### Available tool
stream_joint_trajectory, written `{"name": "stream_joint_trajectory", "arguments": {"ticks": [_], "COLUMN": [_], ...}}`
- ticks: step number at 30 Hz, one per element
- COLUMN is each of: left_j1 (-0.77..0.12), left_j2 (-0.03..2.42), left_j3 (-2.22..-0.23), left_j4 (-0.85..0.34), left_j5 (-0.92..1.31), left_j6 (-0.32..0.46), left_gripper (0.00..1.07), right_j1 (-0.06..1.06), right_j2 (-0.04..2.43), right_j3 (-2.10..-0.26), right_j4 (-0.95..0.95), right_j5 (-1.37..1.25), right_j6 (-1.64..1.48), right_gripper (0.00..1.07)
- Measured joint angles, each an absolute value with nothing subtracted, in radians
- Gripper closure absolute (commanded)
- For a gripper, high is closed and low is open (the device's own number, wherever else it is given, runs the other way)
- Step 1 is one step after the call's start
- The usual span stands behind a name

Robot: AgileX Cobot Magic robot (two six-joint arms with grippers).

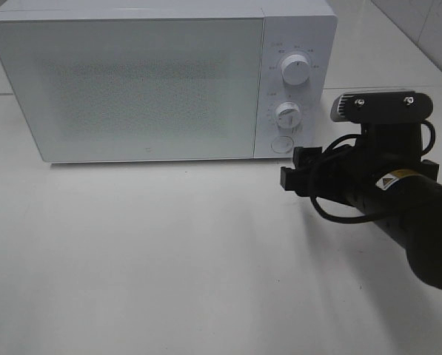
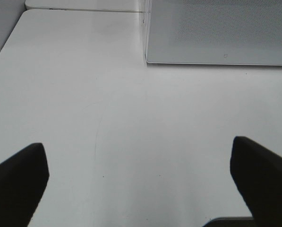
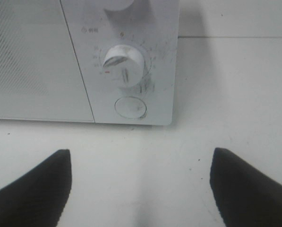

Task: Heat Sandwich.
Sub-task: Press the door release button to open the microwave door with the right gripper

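White microwave (image 1: 132, 81) with its door closed on a white counter (image 1: 169, 259), and both grippers open.
The left gripper (image 2: 138, 161) has its jaws spread wide above the counter, near the left front corner of the microwave. The control panel on the right side of the microwave carries an upper knob (image 1: 294, 72), a lower knob (image 1: 286, 114) and a round button (image 1: 281, 143). The right gripper (image 1: 295, 168) hangs just before this button, not touching it, its jaws also wide and holding nothing. The sandwich shows in no view, so its place and look cannot be told.
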State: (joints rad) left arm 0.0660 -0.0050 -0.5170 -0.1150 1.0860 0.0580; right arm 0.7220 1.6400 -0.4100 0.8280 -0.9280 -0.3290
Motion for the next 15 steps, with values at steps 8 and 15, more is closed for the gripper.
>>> {"name": "stream_joint_trajectory", "arguments": {"ticks": [8,15], "left_j1": [0.066,0.066], "left_j2": [-0.005,-0.005], "left_j3": [-0.517,-0.517], "left_j4": [-0.115,-0.115], "left_j5": [1.086,1.086], "left_j6": [0.058,0.058], "left_gripper": [0.09,0.09], "right_j1": [0.793,0.795], "right_j2": [1.689,1.695], "right_j3": [-0.442,-0.443], "right_j4": [0.873,0.918], "right_j5": [-0.927,-0.928], "right_j6": [-0.357,-0.309], "right_gripper": [0.31,0.31]}}
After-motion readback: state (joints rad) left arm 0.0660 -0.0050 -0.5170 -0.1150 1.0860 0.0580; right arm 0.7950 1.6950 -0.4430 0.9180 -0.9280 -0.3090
